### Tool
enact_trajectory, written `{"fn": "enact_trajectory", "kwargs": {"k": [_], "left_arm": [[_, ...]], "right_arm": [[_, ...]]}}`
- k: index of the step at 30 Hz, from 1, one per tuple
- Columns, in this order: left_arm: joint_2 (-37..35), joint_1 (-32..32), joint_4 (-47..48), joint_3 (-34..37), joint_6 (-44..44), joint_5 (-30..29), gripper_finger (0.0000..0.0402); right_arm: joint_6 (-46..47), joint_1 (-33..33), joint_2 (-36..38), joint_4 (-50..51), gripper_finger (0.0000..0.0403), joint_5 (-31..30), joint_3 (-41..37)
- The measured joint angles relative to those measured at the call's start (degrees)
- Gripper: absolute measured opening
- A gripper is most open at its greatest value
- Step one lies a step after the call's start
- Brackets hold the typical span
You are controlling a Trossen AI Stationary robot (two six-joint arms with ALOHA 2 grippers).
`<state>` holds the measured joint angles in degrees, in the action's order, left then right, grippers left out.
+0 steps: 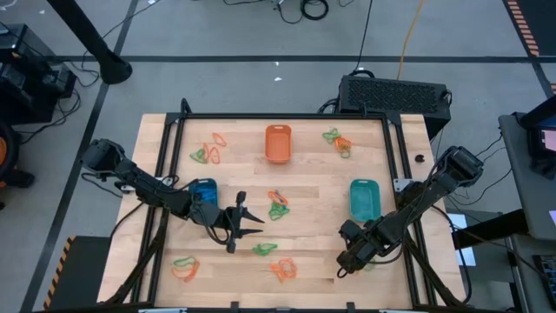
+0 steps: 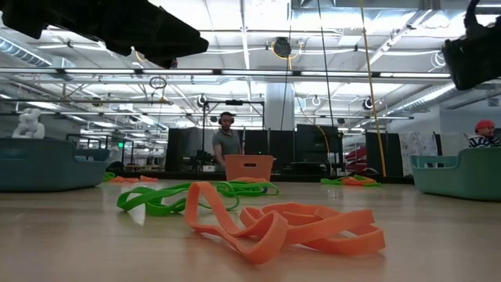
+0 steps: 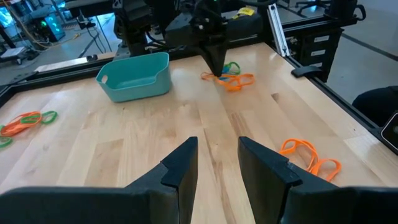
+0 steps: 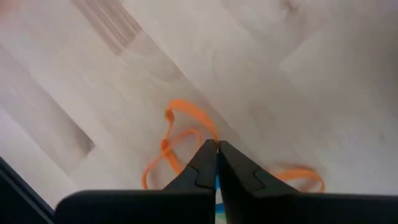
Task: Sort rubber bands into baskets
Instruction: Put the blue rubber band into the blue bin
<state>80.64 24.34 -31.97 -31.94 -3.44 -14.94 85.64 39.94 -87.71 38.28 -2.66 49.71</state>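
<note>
While bands litter wood, orange basket sits empty.

Worktop – pale wood planks with light grain, black frame round it. Three baskets: orange basket, blue basket, teal-green basket. Rubber bands in orange and green clusters, a few blue loops mixed in. Orange band bright against the pale wood – right gripper fingers black. Left gripper black too. Both arms dark. Floor grey.
</note>
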Motion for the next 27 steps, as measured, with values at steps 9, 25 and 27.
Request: {"fn": "enact_trajectory", "kwargs": {"k": [9, 25, 27], "left_arm": [[0.0, -0.02, -0.02, 0.0, 0.05, 0.02, 0.0123], [0.0, -0.02, 0.27, 0.0, 0.15, 0.0, 0.0123], [0.0, -0.02, 0.7, 0.0, 0.17, 0.0, 0.0123]], "right_arm": [[-11.34, -2.96, 0.2, -0.27, 0.0002, -1.15, 0.0], [-14.35, -3.85, 0.2, 0.15, 0.0029, 0.09, 0.0], [-14.33, -3.85, 0.2, 0.37, 0.0047, 0.13, 0.0]]}}
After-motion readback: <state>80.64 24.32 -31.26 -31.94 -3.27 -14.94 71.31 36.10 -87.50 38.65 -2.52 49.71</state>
